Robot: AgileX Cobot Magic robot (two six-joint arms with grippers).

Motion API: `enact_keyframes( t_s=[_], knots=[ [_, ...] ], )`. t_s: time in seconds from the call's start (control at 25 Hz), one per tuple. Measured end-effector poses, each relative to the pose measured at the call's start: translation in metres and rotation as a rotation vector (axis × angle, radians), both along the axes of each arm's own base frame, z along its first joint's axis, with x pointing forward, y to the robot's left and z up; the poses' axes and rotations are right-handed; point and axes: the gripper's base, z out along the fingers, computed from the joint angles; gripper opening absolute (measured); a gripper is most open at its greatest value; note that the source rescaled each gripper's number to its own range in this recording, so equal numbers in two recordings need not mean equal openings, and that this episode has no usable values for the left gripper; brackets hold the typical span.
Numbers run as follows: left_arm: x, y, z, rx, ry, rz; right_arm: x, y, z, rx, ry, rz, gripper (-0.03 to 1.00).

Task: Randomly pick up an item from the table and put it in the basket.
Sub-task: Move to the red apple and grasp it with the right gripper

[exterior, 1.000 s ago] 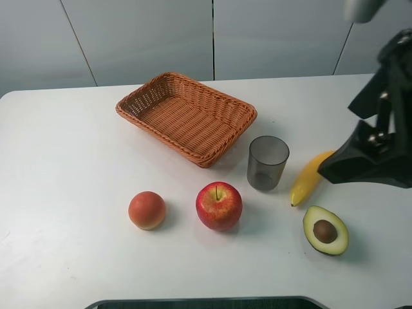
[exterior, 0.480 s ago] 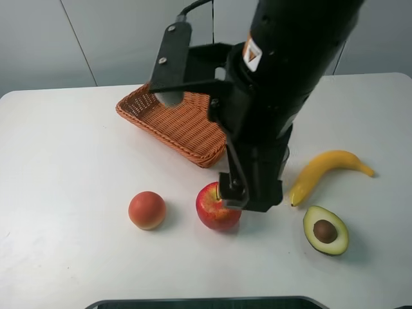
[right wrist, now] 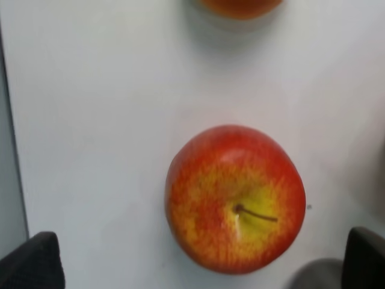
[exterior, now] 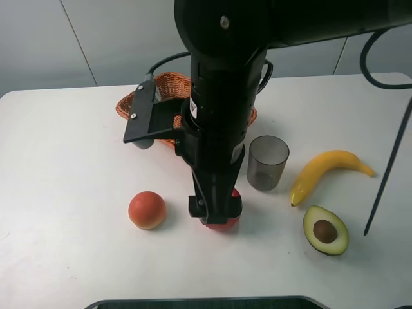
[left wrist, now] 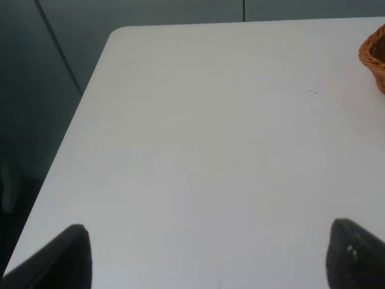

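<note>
Right wrist view: right gripper (right wrist: 198,262), newly swung in, hangs with fingers (right wrist: 30,262) wide over the apple (right wrist: 234,198) resting on the table's (right wrist: 90,120) near middle, likely ready to descend; basket (exterior: 170,80) waits beyond.

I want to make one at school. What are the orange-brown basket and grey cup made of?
The basket looks like woven wicker, possibly plastic imitation: interlaced orange-brown strands show. The cup looks like smooth, tinted plastic, maybe glass: its grey wall is see-through.
</note>
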Motion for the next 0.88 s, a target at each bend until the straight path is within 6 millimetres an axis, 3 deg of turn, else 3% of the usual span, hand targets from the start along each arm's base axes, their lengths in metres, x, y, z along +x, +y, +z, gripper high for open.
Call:
enact_keyframes(
  t_s=[0.4,0.88],
  knots=[
    [0.000,0.000,0.000,0.000,0.000,0.000,0.012,0.008,-0.034,-0.022,0.032,-0.041,1.00],
    [0.000,0.000,0.000,0.000,0.000,0.000,0.026,-0.003,-0.049,0.002,0.051,-0.129,1.00]
  ],
)
